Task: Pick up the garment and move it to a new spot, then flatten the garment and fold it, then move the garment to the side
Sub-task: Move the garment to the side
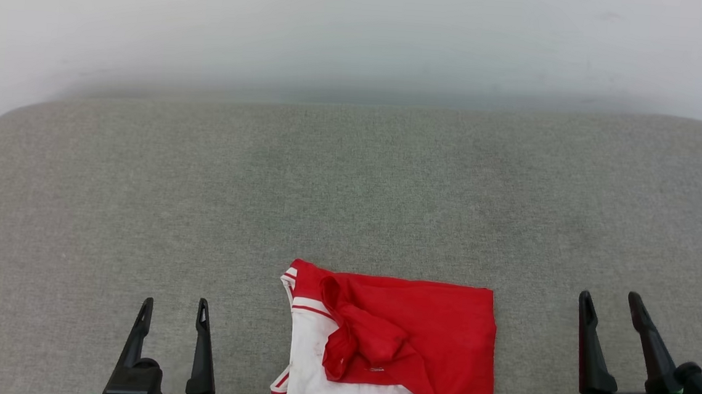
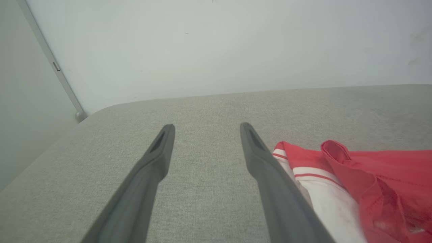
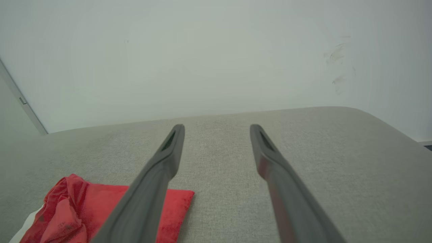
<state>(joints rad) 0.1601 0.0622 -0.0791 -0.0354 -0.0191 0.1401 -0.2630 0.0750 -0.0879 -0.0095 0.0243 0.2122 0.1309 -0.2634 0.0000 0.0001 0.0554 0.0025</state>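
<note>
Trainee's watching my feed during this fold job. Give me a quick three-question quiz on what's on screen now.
1. True or false: the left gripper is shut on the shirt.
2. Where does the shirt lie on the grey pad? A: between the left gripper and the right gripper. B: at the pad's far end. C: outside the right gripper.
3. Fill in: the sleeve nearest the left gripper is ____ with red stripes.

Key: 1 false, both grippers are open and apart from the shirt; 2 A; 3 white.
</note>
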